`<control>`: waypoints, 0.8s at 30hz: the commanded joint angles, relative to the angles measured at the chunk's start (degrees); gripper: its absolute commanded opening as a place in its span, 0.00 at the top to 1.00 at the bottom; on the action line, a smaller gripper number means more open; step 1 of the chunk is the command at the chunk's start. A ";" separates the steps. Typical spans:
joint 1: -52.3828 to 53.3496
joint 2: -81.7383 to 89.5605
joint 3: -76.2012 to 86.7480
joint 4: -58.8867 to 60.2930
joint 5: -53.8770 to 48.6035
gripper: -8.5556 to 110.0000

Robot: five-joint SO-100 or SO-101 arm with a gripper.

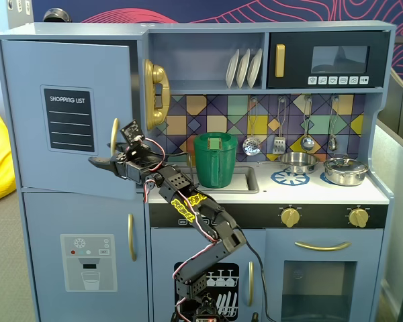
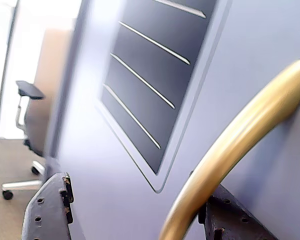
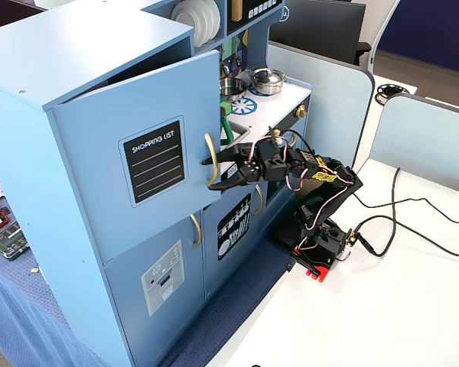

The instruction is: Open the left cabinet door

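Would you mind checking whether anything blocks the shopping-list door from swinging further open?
Nothing visible does. The hand straddles the gold handle of the left cabinet door, which already stands ajar, and the space in front of it looks free.

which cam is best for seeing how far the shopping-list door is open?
The angled fixed view: the left cabinet door swings clear of the cabinet's top edge. The front fixed view shows it only slightly skewed; the wrist view shows just its face.

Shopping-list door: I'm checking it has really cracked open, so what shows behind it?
The blue-grey door with the black chalkboard panel stands ajar, showing only a dark gap under the cabinet top. The door hides the interior, so any contents cannot be seen.
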 commanded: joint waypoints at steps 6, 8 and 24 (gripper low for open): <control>-2.29 9.49 2.29 4.22 -2.55 0.75; -1.85 10.81 2.90 4.13 -2.46 0.75; 20.48 23.73 7.29 17.05 10.72 0.75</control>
